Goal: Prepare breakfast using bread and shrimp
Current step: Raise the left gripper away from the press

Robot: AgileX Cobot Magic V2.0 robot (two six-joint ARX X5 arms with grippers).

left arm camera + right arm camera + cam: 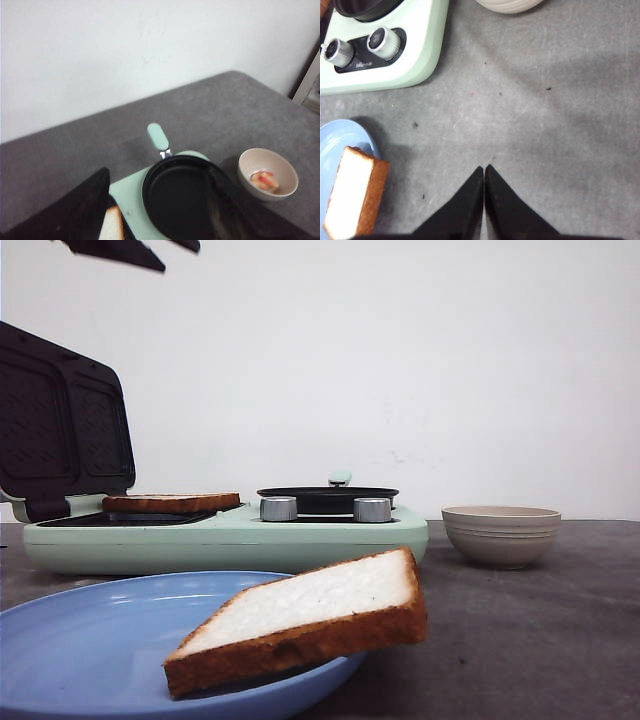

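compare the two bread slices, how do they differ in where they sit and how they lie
The slice on the grill lies flat on the dark plate of the mint green breakfast maker, under its raised lid; the slice on the blue plate is tilted, leaning on the plate rim and jutting past it. The grill slice sits further back, at the left; the plate slice is nearest the front camera. Both show pale crumb and brown crust.

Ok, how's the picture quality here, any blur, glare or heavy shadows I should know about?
Front view: sharp, even light, a soft sheen on the blue plate. Left wrist view: soft throughout, the dark fingers blurred, and the shrimp in the bowl fuzzy. Right wrist view: fairly crisp, with a soft shadow beside the bread slice.
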